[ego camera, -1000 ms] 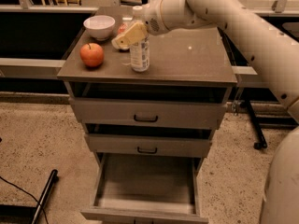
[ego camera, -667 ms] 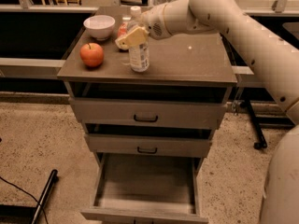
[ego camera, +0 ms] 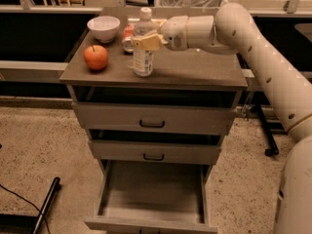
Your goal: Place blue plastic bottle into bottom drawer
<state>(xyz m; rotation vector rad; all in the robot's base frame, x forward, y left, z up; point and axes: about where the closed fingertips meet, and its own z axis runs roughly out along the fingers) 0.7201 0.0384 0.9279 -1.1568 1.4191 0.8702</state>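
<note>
Camera view, pincer (ego camera: 143, 36) at upright blue plastic bottle (ego camera: 143, 62)

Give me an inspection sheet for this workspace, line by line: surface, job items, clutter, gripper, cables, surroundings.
Surface: brown cabinet top, with all its items on the left half.
Job's things: blue plastic bottle stands upright on the top with its white cap on. The bottom drawer is pulled open, nothing seen inside.
Clutter: apple at front left, white bowl behind it, red-and-white can behind the bottle.
Gripper: gripper is at the bottle's upper part, with the arm reaching in from the right.
Cables: black cable on the floor, lower left.
Surroundings: top drawer and middle drawer are shut. A black pole lies on the speckled floor.
</note>
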